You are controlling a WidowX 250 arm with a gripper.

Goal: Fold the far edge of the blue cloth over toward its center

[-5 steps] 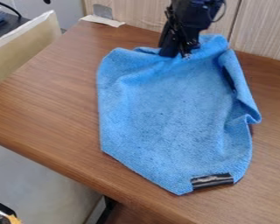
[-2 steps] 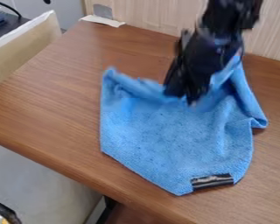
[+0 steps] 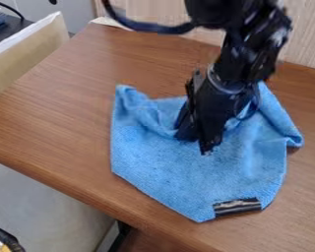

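The black gripper [image 3: 194, 142] is over the middle of a blue cloth [image 3: 180, 172], pointing down and shut on a fold of its far edge. The cloth lies on the brown wooden table [image 3: 61, 118], and its far part is pulled over toward the near side. One corner stands up at the upper left, and a rumpled fold runs along the right side. A black label [image 3: 237, 206] is at the cloth's near edge. The arm hides part of the folded cloth.
A light wood panel [image 3: 304, 34] stands behind the table. At the left is a beige partition [image 3: 28, 54] with a dark surface beyond it. The table's front edge runs from left to lower right.
The gripper has come from the back of the table toward the camera, drawing the cloth's far edge with it. The cloth's near edge has hardly moved. More of the arm is in view.
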